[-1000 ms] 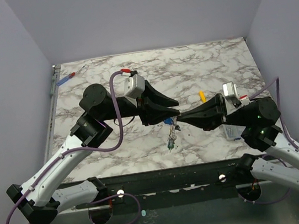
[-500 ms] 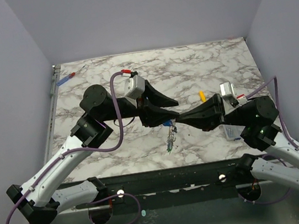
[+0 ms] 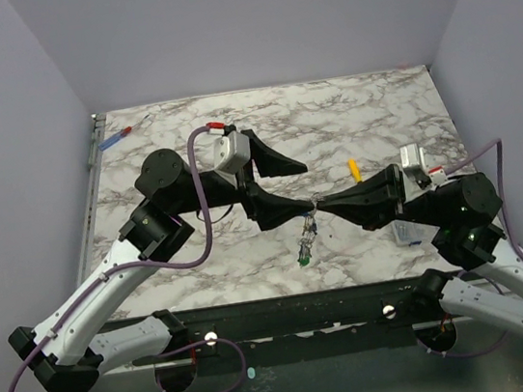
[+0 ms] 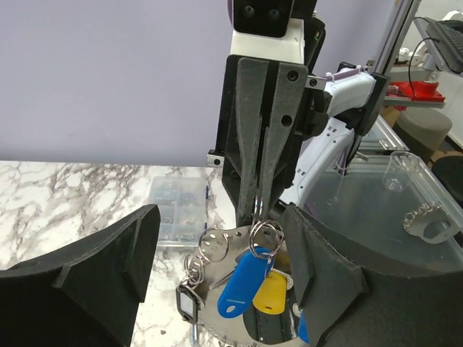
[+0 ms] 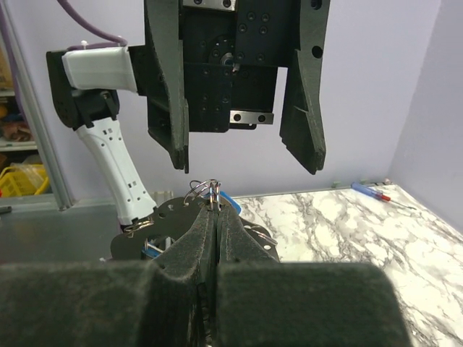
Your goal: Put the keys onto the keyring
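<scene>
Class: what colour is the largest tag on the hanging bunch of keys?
Blue. The largest tag sits beside a yellow tag; the left wrist view shows it best.

Table (image 3: 357, 114) white marble, grey-veined; keys (image 4: 243, 283) tagged blue and yellow (one black); keyring (image 4: 265, 233) silver.

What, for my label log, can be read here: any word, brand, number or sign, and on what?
No text is readable.
The blue plastic key tag and the yellow plastic key tag look blank.
The small black tag has a pale window too small to read.
</scene>
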You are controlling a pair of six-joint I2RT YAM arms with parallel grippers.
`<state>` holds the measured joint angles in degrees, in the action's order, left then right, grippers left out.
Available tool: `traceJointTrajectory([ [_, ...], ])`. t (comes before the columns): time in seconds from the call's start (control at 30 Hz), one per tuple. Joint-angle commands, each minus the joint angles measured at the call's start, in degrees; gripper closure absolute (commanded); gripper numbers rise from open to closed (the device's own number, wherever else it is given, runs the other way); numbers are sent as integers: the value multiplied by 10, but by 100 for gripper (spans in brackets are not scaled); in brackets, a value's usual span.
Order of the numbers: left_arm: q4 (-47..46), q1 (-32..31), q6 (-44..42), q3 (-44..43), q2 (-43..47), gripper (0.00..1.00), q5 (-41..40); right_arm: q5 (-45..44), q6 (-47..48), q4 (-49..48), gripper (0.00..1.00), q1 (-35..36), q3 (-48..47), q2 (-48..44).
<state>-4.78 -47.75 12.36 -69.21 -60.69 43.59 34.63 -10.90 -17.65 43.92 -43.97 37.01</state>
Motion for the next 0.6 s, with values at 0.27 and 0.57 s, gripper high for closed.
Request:
traceJointTrajectory([
  [0.27, -46, -3, -38, -12, -31, 30, -2, -66, 4, 30, 99, 2, 3, -37],
  [0.57, -99, -4, -43, 20, -22, 40, 10, -69, 10, 43, 99, 1, -22, -26],
])
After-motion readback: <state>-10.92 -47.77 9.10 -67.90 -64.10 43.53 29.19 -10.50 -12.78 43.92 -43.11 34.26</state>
